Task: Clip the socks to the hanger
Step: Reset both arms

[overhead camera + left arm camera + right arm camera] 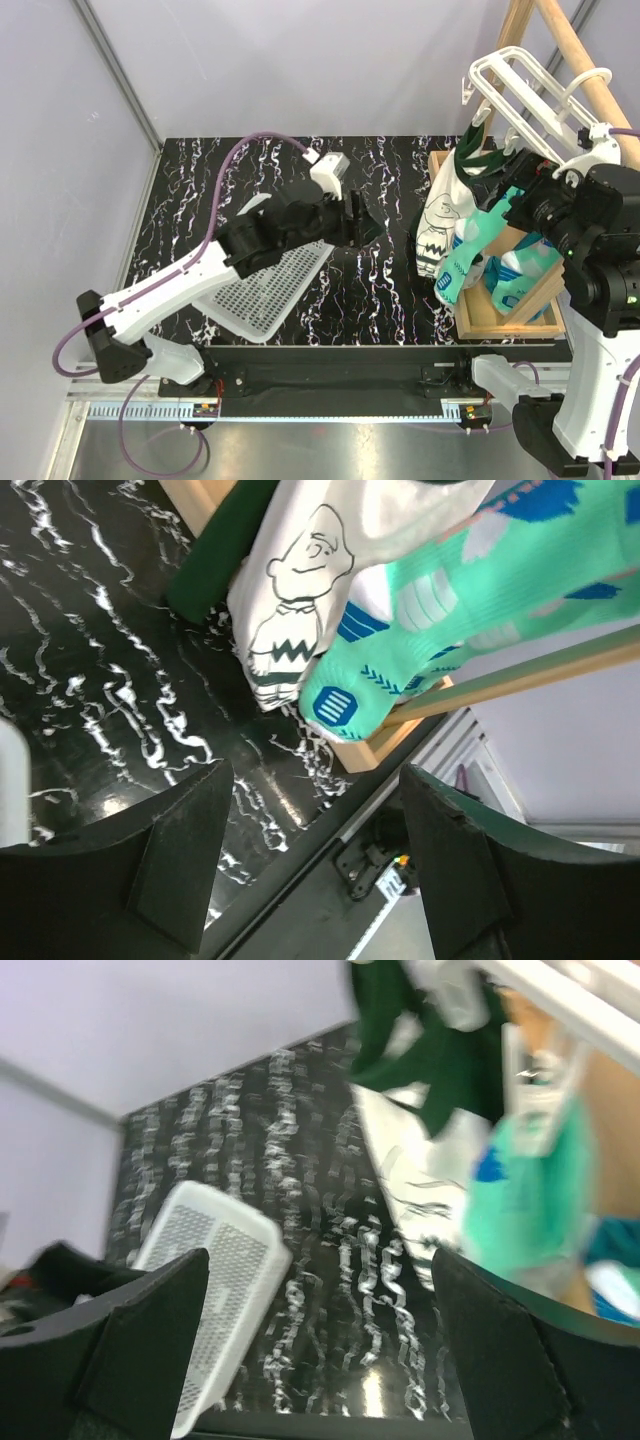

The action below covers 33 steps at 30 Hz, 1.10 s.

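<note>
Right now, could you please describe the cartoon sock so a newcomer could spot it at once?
Look to the wooden rack at the table's right and the white hanger on it. The cartoon sock is the leftmost thing hanging below. Unlike the mint-green socks beside it, it is white with a black line drawing of a boy in a zigzag shirt.

left gripper (318, 780) jaws apart, right gripper (320, 1260) likewise

One hanger (545, 77), one mesh basket (262, 285).
</note>
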Tool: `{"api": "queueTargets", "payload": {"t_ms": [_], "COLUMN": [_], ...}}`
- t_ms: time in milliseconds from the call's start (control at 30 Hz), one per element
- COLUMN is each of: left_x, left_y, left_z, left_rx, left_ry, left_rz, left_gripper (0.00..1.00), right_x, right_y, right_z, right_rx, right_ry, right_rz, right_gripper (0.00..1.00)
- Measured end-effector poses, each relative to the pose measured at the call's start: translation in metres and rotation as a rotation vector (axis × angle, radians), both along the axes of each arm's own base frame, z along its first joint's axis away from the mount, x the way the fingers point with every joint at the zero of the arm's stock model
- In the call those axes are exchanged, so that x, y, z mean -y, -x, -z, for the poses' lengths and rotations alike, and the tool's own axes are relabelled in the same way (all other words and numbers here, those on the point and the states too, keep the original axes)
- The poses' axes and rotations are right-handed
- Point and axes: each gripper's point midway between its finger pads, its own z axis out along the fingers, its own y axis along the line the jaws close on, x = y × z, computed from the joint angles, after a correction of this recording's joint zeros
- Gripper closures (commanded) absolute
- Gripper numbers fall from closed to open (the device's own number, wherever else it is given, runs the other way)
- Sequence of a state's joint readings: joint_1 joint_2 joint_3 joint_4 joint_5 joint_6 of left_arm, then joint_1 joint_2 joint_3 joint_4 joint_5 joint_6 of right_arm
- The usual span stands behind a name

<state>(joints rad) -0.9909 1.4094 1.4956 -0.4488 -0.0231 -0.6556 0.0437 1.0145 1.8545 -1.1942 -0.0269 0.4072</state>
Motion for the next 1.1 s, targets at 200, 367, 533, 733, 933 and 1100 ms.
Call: {"api": "queueTargets", "payload": {"t_ms": [200,367,533,733,933,1100], "left_x": [-0.033,-0.054,-0.085,-0.126,-0.197,-0.239], "left_y": [0.013,0.021,0.028,0.026,0.013,0.007], "left_z": [0.029,0.055,0.077,0.093,0.104,0.13], "left_rx": [0.004,-0.008,-0.005,-0.005,0.02,0.052], "left_ry": [-0.048,-0.089,-0.117,-0.101,0.028,0.191], "left_rz": [-0.026,-0.052,-0.103,-0.187,-0.404,-0.554], "left_gripper": [0.28,0.3,0.3,0.26,0.16,0.13], "right_x": [-0.016,-0.024,-0.076,-0.175,-0.199,-0.181], "right_y": [-0.014,-0.033,-0.044,-0.062,-0.081,-0.051], "right_z": [-0.035,-0.049,-0.031,0.027,0.156,0.265], "right_rx": [0.076,0.107,0.081,-0.041,-0.19,-0.17], "right_ry": [-0.013,-0.001,-0.044,0.031,0.038,0.017], "right_rz": [-0.096,-0.142,-0.329,-0.517,-0.481,-0.455], "right_gripper": [0.0,0.0,0.0,0.0,0.0,0.0]}}
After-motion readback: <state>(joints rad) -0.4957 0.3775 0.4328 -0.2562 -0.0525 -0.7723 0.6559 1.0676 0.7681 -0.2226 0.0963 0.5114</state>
